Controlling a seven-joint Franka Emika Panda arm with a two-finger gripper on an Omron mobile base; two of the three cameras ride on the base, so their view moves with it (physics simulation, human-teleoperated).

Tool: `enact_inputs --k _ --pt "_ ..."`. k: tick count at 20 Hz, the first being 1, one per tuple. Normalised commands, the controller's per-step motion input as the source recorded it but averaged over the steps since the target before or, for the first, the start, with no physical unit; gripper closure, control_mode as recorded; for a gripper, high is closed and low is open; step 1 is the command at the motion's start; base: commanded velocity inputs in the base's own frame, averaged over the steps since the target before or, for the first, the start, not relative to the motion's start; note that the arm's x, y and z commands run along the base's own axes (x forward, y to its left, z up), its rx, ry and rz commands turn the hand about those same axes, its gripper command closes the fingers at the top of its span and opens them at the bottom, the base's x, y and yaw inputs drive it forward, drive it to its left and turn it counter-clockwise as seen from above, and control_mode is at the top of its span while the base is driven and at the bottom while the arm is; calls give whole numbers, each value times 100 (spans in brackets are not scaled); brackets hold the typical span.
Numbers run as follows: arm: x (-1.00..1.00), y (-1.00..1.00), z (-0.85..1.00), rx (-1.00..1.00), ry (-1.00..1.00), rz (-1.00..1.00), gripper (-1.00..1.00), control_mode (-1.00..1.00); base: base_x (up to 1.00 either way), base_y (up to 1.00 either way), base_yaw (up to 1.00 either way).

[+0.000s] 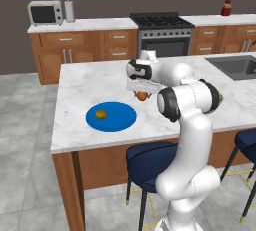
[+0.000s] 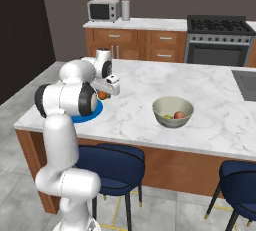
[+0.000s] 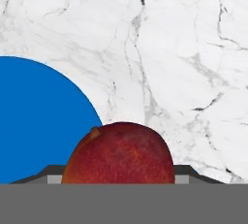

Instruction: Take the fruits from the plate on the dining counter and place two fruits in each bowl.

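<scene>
My gripper (image 1: 142, 93) hangs just above the dining counter (image 1: 80, 82), right of the blue plate (image 1: 117, 120), shut on the orange fruit (image 1: 143, 96). In the hand view that fruit (image 3: 118, 152) looks dark red-orange and sits between the fingers, with the plate's edge (image 3: 38, 121) to its left. An olive-yellow fruit (image 1: 101, 114) lies on the plate. Further right on the counter stands the cream-grey bowl (image 2: 161, 106). It holds a pinkish-red fruit (image 2: 179, 115) and a yellow-green fruit (image 2: 168, 117).
Blue stools (image 1: 149, 160) stand against the counter's near side. A sink (image 1: 235, 66) is set into the counter at the far right. Behind are wooden cabinets, a stove (image 1: 161, 35) and a microwave (image 1: 45, 12).
</scene>
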Motion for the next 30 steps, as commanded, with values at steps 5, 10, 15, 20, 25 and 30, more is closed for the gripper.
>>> enact_inputs --k 5,10,15,20,25,30 --pt "-63 -68 41 -3 1 2 100 -100 0 0 0" --pt "-84 -47 32 -10 0 3 100 -100 0 0 0" --pt "-91 -18 61 -4 0 14 100 -100 0 0 0" --pt "-98 -5 66 1 0 18 100 -100 0 0 0" --pt "-78 -14 41 4 -11 8 100 -100 0 0 0" --pt "-60 0 35 7 -15 1 100 -100 0 0 0"
